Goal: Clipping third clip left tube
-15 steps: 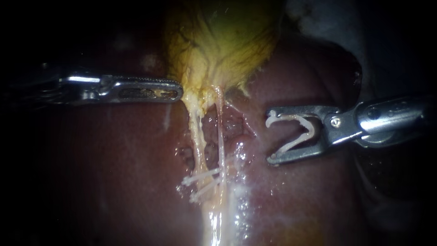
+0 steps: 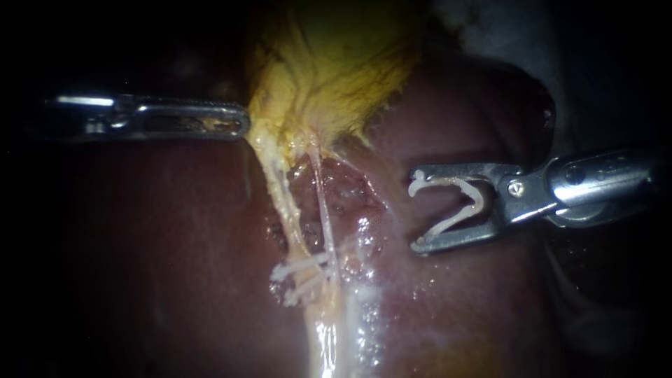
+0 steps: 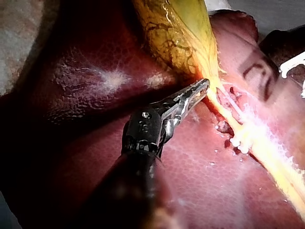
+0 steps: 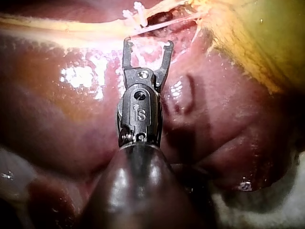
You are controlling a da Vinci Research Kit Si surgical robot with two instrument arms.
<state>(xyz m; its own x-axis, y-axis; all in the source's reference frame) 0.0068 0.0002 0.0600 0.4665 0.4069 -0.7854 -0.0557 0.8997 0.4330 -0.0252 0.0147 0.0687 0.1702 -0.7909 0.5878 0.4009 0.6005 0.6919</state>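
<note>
Since last frame, left instrument [image 2: 241,120] (jaws pinching gallbladder [image 2: 329,70]) pulled left tube [image 2: 283,199] leftward; right instrument [image 2: 414,210], jaws cradling open clip [image 2: 451,220], sits apart, approach step: next, straddle that tube.

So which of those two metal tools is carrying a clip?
The right instrument, entering from the right: its jaws hold a white clip. The left instrument grips only the gallbladder, at its edge.

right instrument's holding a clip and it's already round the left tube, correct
Not yet. The right instrument does hold the clip, but it is apart from the left tube, out over the liver beside it. The endoscope view shows this.
</note>
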